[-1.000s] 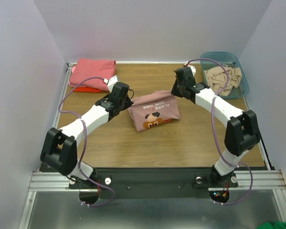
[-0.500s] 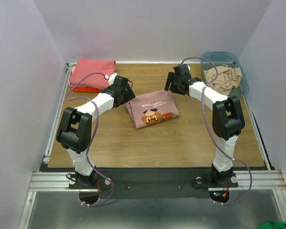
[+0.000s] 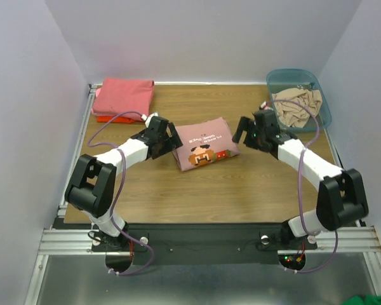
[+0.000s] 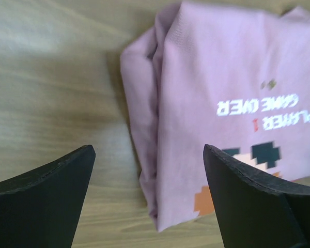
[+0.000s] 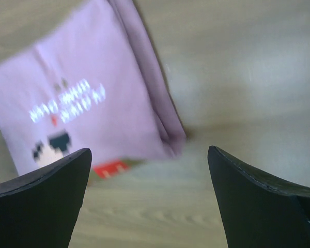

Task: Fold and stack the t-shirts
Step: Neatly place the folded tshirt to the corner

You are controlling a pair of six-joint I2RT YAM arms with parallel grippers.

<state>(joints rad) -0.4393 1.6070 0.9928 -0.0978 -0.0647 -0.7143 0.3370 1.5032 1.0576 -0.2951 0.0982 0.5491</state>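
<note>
- Our left gripper (image 3: 173, 141), shut a second ago at the left edge of the folded dusty pink cotton t-shirt with the pixel-figure print (image 3: 206, 146), now has its jaws spread wide just beside that edge, near the centre of the frame.
- Our right gripper (image 3: 241, 131), closed over the shirt's upper right corner before, has also spread its jaws and drawn off to the right, clear of the cloth.
- The right arm (image 3: 305, 162) has dropped its elbow towards the lower right of the frame.
- The left arm (image 3: 124, 152) has raised its elbow slightly from the lower left.
</note>
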